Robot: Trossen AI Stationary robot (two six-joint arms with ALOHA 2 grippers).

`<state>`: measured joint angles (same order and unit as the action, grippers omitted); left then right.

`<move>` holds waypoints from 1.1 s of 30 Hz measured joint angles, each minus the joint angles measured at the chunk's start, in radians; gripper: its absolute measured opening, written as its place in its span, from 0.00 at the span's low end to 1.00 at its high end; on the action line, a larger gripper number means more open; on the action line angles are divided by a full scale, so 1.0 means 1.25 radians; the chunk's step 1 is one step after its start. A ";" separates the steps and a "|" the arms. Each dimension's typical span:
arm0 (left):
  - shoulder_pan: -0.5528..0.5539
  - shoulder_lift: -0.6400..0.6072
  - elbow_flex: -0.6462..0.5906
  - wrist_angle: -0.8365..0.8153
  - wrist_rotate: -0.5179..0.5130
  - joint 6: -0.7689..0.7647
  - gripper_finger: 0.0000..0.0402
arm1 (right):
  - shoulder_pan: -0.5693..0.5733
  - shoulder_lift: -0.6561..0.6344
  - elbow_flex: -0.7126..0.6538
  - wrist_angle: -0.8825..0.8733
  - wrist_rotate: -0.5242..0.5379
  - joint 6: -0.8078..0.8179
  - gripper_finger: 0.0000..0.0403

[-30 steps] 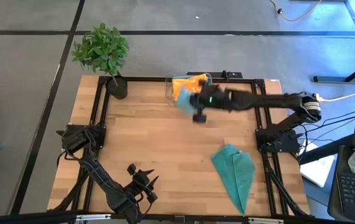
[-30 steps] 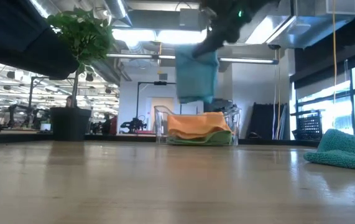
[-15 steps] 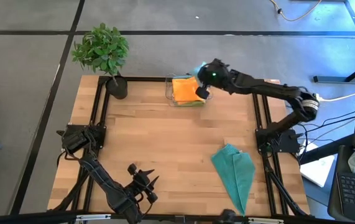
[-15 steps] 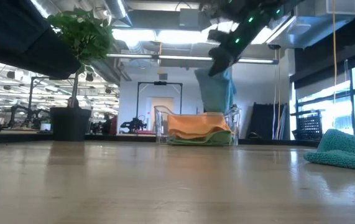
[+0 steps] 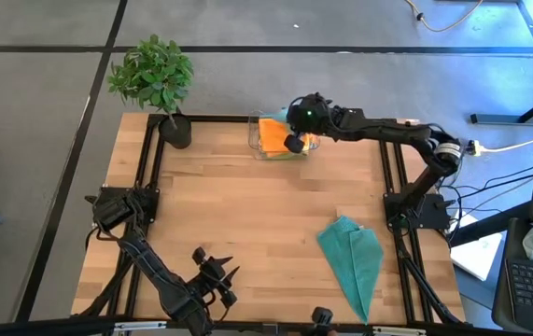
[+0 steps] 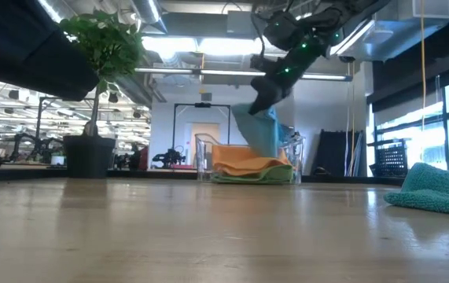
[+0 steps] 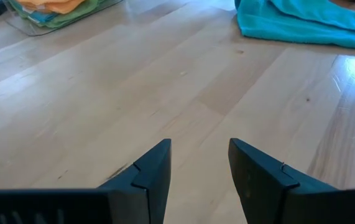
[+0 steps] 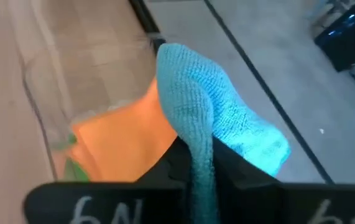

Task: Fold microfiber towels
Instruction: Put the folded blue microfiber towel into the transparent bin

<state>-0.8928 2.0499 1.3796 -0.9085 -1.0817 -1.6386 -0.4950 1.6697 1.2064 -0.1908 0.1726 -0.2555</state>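
While the right end effector (image 5: 293, 142) is pinching a soft light blue microfiber towel (image 6: 260, 131) above the clear plastic bin (image 5: 255, 142) at twelve o'clock on the tabletop (image 5: 238, 224), the limp cloth is drooping; gripping a corner looks wisest. The left end effector (image 7: 199, 163) is waiting, parted, at seven o'clock.

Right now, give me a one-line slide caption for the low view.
Right gripper shut on a light blue towel above the clear bin of orange and green towels; teal towel lies aside.

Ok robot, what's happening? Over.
Right gripper shut on light blue towel above the clear bin. Left gripper open, waiting near table edge. Nothing blocking.
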 joint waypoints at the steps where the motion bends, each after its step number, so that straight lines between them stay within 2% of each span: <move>1: 0.000 0.000 0.000 0.003 0.000 0.000 0.38 | 0.000 0.009 0.001 0.010 -0.009 0.012 0.07; 6: -0.001 0.000 0.000 0.044 0.000 0.000 0.38 | 0.000 0.089 -0.001 0.050 -0.042 0.031 0.11; 10: -0.006 0.000 0.000 0.059 0.000 0.001 0.38 | 0.001 0.141 -0.001 0.134 -0.085 0.032 0.06; 14: -0.009 0.000 0.000 0.060 0.000 0.000 0.38 | 0.001 0.168 -0.001 0.223 -0.132 0.037 0.06; 16: -0.009 0.000 0.000 0.060 0.000 0.001 0.38 | 0.001 0.177 0.000 0.240 -0.167 0.039 0.11; 22: -0.010 0.000 0.000 0.062 0.000 0.001 0.38 | 0.001 0.184 0.000 0.246 -0.227 0.054 0.44; 25: -0.012 0.000 0.000 0.072 0.000 0.001 0.38 | 0.002 0.184 0.000 0.254 -0.252 0.054 0.56; 29: -0.016 0.000 0.000 0.073 0.001 0.001 0.38 | 0.002 0.180 0.000 0.252 -0.287 0.046 0.65; 33: -0.017 0.000 0.000 0.073 0.001 0.001 0.38 | 0.002 0.138 0.000 0.233 -0.286 0.004 0.68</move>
<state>-0.9138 2.0499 1.3796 -0.8177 -1.0805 -1.6379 -0.4919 1.8425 1.2060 0.1002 -0.1844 -0.2506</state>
